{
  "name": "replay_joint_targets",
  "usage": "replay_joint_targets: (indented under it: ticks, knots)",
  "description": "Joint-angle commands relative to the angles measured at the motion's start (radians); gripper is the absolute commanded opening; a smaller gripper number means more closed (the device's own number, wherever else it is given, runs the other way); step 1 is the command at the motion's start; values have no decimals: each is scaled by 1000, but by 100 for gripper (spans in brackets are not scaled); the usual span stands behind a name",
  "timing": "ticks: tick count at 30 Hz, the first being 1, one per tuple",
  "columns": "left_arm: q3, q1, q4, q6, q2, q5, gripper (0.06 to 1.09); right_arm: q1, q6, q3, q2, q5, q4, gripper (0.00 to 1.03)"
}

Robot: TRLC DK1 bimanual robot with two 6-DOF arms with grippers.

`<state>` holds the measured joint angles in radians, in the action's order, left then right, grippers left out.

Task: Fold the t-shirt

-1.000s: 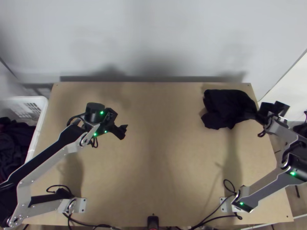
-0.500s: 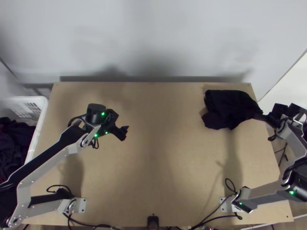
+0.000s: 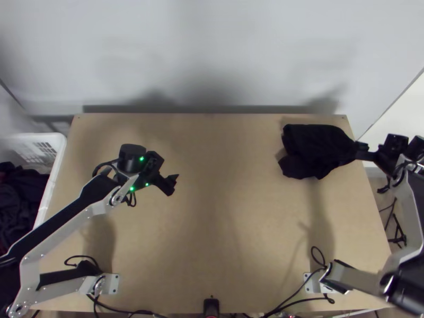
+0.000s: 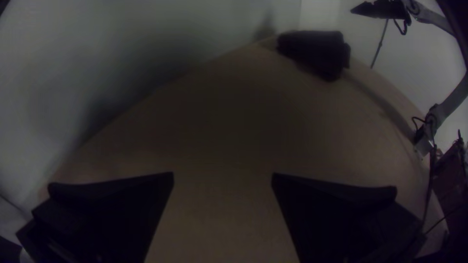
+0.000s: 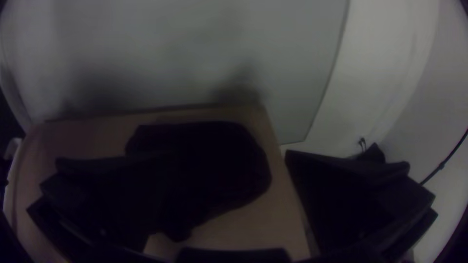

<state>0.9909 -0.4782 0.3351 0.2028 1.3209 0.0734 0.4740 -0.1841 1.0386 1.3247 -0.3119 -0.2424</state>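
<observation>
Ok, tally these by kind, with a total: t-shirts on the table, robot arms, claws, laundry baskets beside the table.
T-shirts on the table: 1, the black t-shirt, bunched
Robot arms: 2, left arm and right arm
Claws: 2, left claw and right claw
Laundry baskets: 1, the white laundry basket
Total: 6

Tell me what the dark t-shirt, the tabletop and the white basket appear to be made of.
T-shirt: soft, matte fabric, seen in its limp, rounded folds; fibre unclear.
Tabletop: likely smooth wooden board or panel, given its even tan colour and straight edges.
Basket: probably rigid plastic, given its white, slotted wall.
</observation>
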Motion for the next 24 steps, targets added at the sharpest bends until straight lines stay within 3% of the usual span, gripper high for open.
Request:
replay_joint_targets:
  ticks: [1, 3, 8, 14, 16, 20, 24]
  knots:
    - [0, -2, -10, 3, -29, -21, 103, -126, -12, -8, -197, 4, -72, 98]
    - [-1, -2, -10, 6, -48, -26, 103, -161, -32, -28, -242, 22, -78, 98]
    - [-11, 29, -11, 4, -112, -58, 103, -281, -124, -155, -372, 175, -20, 98]
    - [-132, 76, -159, 49, -281, -227, 104, -417, -195, -382, -628, 359, 153, 98]
    - [-179, 122, -200, 46, -364, -239, 104, -459, -196, -448, -706, 399, 187, 98]
    - [-339, 194, -337, 44, -578, -273, 104, -518, -216, -572, -875, 441, 269, 98]
    - [-491, 220, -366, 73, -810, -304, 104, -572, -253, -693, -1041, 445, 330, 98]
